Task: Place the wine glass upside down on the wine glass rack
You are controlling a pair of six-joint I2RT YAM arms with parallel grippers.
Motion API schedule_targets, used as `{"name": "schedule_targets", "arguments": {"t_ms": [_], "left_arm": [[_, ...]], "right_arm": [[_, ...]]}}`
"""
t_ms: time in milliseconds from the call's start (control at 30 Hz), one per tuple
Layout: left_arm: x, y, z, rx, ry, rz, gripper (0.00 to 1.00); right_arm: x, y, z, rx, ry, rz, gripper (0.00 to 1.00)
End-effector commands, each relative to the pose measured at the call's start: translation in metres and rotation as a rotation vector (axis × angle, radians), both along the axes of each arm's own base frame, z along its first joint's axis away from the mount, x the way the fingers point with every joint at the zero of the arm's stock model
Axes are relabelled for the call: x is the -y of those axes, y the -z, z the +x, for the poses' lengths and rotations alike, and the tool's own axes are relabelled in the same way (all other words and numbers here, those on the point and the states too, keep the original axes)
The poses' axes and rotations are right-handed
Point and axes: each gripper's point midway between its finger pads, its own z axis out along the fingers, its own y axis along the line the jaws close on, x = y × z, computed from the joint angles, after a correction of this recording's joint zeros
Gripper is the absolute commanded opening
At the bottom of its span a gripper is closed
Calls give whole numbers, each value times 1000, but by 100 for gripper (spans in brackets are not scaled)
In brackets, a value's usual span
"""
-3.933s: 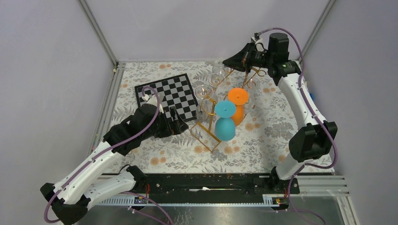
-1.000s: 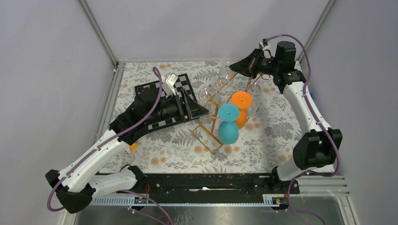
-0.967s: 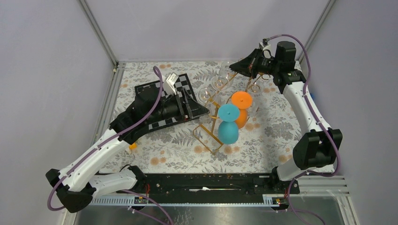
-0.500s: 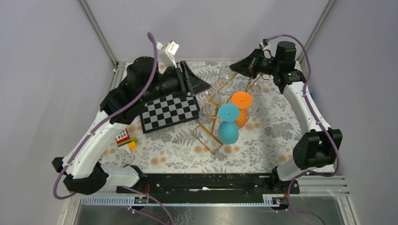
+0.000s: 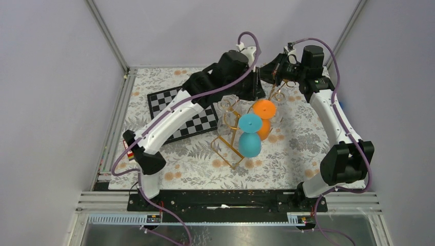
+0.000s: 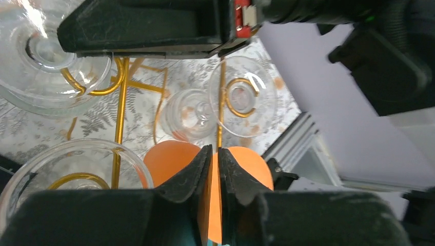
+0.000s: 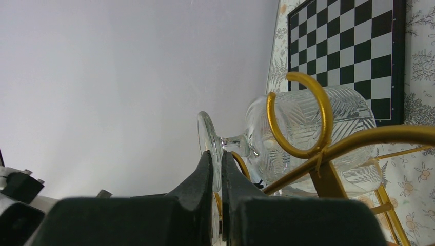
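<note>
Your right gripper is clenched on the foot rim of the clear wine glass. The glass sits at the far end of the wine glass rack, close to the far edge of the desk. It looks inverted, bowl beside a curled loop; can't tell if the foot bears on the rails. Your left gripper hovers over the orange glass, jaws nearly pinched together, nothing visibly between them. Other clear glasses and the teal glass already hang there. My read is nearly done. Left to do: settle the foot, let go, back out.
</note>
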Motion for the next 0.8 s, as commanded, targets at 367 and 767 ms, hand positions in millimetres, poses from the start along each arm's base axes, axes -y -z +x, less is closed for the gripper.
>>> {"name": "schedule_targets", "arguments": {"t_ms": [367, 767], "left_arm": [[-4, -36, 27, 340, -161, 105, 0], [11, -14, 36, 447, -127, 247, 0]], "right_arm": [[5, 11, -7, -40, -10, 6, 0], [7, 11, -5, -44, -1, 7, 0]]}}
